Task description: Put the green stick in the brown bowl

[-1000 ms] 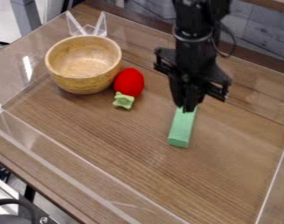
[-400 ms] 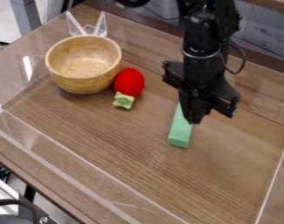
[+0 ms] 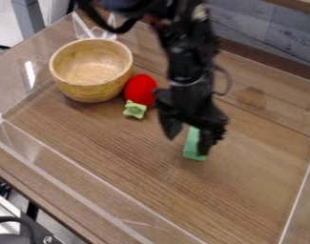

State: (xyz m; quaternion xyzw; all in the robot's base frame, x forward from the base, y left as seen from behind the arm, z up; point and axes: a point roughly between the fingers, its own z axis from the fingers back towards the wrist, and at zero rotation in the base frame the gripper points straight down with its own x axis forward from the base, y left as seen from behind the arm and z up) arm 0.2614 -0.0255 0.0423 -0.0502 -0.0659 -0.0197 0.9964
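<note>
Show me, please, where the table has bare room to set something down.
The near stretch of table, below the green stick, looks free. It's crowded up by the brown bowl, red toy and gripper.

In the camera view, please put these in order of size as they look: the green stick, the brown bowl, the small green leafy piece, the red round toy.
1. Brown bowl
2. Green stick and red round toy: unsure, the gripper partly hides the stick
3. Small green leafy piece
</note>
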